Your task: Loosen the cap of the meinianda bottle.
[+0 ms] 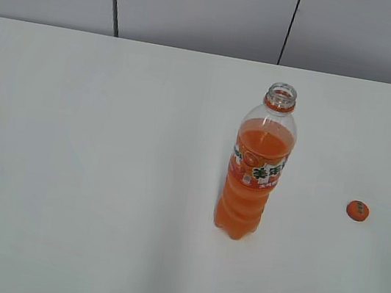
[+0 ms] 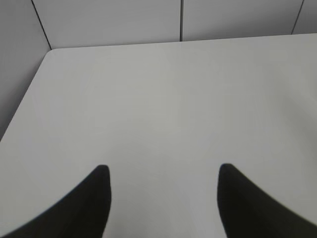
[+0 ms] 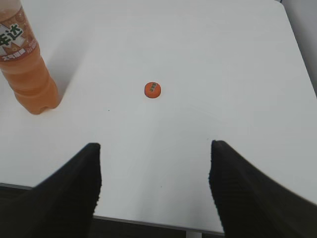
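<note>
The meinianda bottle (image 1: pixel 255 171) stands upright on the white table, its mouth open with no cap on it. It also shows at the left edge of the right wrist view (image 3: pixel 27 69). The orange cap (image 1: pixel 357 210) lies flat on the table to the bottle's right, apart from it; in the right wrist view it (image 3: pixel 152 89) lies ahead of my right gripper (image 3: pixel 154 151), which is open and empty near the table's front edge. My left gripper (image 2: pixel 163 171) is open and empty over bare table. Neither gripper shows in the exterior view.
The white table (image 1: pixel 101 176) ends at a grey panelled wall (image 1: pixel 203 6) behind. The table's left edge and back corner show in the left wrist view (image 2: pixel 47 54). Its front edge (image 3: pixel 148 220) runs below my right gripper.
</note>
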Controlling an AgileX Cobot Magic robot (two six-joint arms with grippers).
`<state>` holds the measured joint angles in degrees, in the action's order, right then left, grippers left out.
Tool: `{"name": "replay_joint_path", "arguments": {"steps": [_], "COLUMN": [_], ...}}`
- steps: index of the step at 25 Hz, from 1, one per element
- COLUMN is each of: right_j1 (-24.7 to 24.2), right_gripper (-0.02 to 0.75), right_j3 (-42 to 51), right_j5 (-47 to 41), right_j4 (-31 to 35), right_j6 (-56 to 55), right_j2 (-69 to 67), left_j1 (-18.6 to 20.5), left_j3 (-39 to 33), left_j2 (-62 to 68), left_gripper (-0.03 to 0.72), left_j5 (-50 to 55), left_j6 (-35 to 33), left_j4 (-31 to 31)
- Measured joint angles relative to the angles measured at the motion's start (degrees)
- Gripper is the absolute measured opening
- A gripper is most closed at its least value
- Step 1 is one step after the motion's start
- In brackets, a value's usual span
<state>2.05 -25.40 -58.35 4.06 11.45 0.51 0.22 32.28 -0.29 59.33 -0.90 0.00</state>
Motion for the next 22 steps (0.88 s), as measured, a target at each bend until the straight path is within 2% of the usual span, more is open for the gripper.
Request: {"name": "replay_joint_path", "arguments": {"steps": [22], "right_j1": [0.0], "right_gripper": [0.514], "right_j3": [0.0], "right_j5": [0.0], "right_j4": [0.0], "right_j6": [0.0], "right_j2": [0.0], "left_j1": [0.0], "left_j3": [0.0], "left_j2": [0.0], "left_gripper": [0.379], "left_j5": [0.0], "left_j6": [0.0], "left_j4": [0.0]}}
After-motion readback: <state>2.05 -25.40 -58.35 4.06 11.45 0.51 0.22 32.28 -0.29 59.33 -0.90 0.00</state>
